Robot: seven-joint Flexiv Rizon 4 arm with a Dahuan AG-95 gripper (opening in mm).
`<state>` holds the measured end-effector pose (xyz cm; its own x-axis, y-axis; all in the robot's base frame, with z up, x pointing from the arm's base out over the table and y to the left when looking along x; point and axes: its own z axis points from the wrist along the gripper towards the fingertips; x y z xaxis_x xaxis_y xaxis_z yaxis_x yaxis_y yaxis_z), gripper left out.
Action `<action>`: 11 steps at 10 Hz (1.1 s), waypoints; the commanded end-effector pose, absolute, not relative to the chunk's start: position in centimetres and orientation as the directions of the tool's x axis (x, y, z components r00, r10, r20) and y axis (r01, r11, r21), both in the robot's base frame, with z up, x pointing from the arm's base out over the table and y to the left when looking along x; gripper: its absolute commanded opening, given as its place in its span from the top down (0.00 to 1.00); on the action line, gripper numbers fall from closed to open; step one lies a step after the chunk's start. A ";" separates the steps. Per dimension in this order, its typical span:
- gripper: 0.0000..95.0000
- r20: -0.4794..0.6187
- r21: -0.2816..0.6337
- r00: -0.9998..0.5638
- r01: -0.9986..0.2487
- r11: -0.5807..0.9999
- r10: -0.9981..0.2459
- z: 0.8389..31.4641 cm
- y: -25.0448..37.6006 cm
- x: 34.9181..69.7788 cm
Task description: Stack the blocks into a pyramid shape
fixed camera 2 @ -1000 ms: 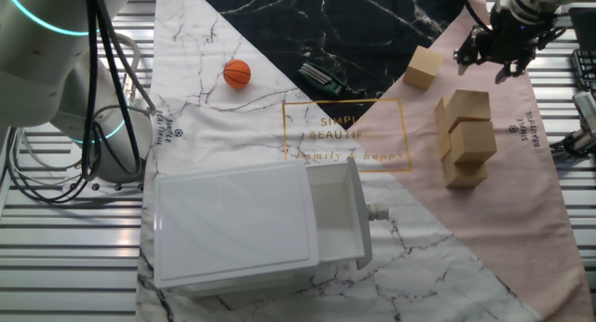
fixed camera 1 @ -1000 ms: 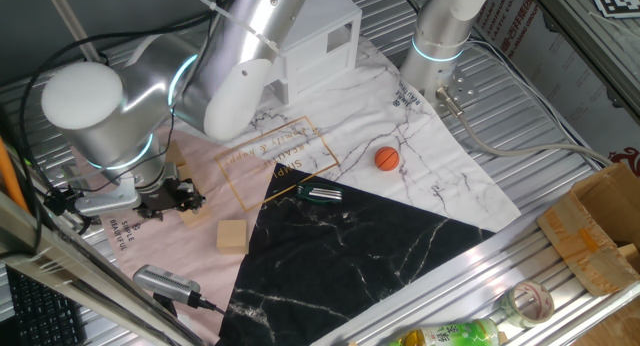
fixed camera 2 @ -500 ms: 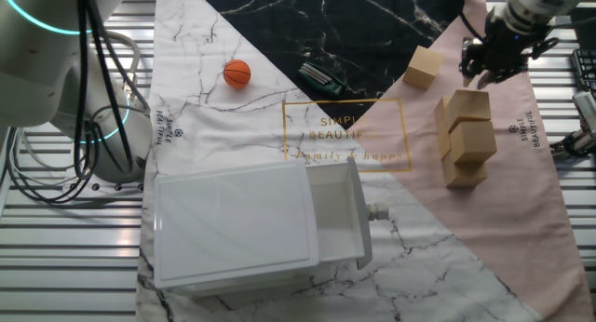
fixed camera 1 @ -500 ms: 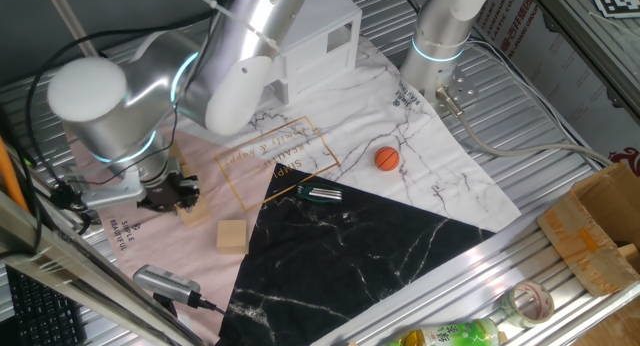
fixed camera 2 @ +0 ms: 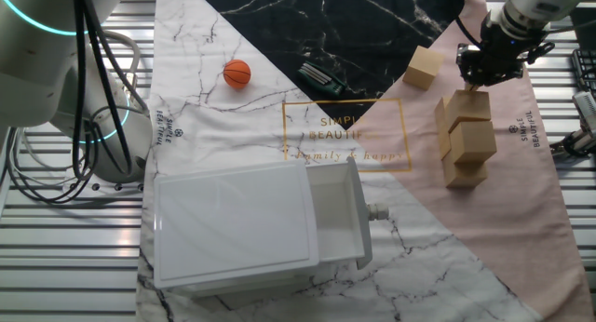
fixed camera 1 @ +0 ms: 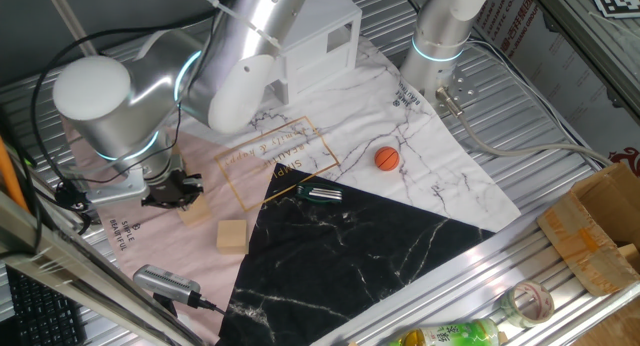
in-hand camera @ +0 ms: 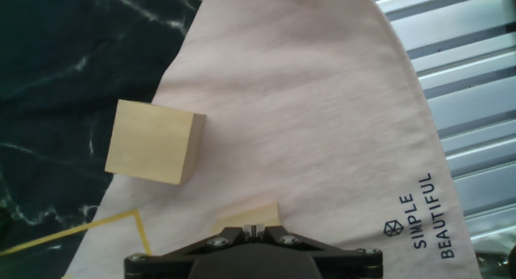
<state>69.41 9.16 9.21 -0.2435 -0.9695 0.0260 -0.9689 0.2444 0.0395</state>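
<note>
A loose tan wooden block (fixed camera 1: 232, 235) lies on the pink cloth by the black marble patch; it also shows in the other fixed view (fixed camera 2: 424, 67) and in the hand view (in-hand camera: 155, 142). A cluster of tan blocks (fixed camera 2: 468, 136) stands stacked close together on the pink cloth. In one fixed view only one block of it (fixed camera 1: 196, 210) shows past the arm. My gripper (fixed camera 2: 481, 69) hangs just above the far end of that cluster. Its jaws are shut and empty (in-hand camera: 252, 228), with a block's top edge (in-hand camera: 246, 215) right below them.
An orange ball (fixed camera 1: 387, 158) lies on the white marble cloth. A dark green clip-like object (fixed camera 1: 320, 194) lies at the black patch's edge. The white box-like house (fixed camera 2: 251, 224) stands with its drawer open. A cardboard box (fixed camera 1: 600, 236) and bottles sit at the table's side.
My gripper has moved across the pink cloth toward the block cluster and now hangs over its end. The blocks have not moved.
</note>
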 end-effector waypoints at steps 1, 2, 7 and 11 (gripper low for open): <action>1.00 0.025 0.039 -0.238 -0.970 0.239 -0.971 9.1 9.0 69.1; 1.00 0.025 0.039 -0.239 -0.970 0.240 -0.971 9.0 8.8 69.0; 1.00 0.022 0.040 -0.236 -0.971 0.237 -0.971 8.9 8.4 68.4; 1.00 0.030 0.043 -0.233 -0.971 0.234 -0.972 8.9 8.2 68.2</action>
<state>68.10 8.12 8.93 -0.2330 -0.9720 0.0310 -0.9712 0.2342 0.0443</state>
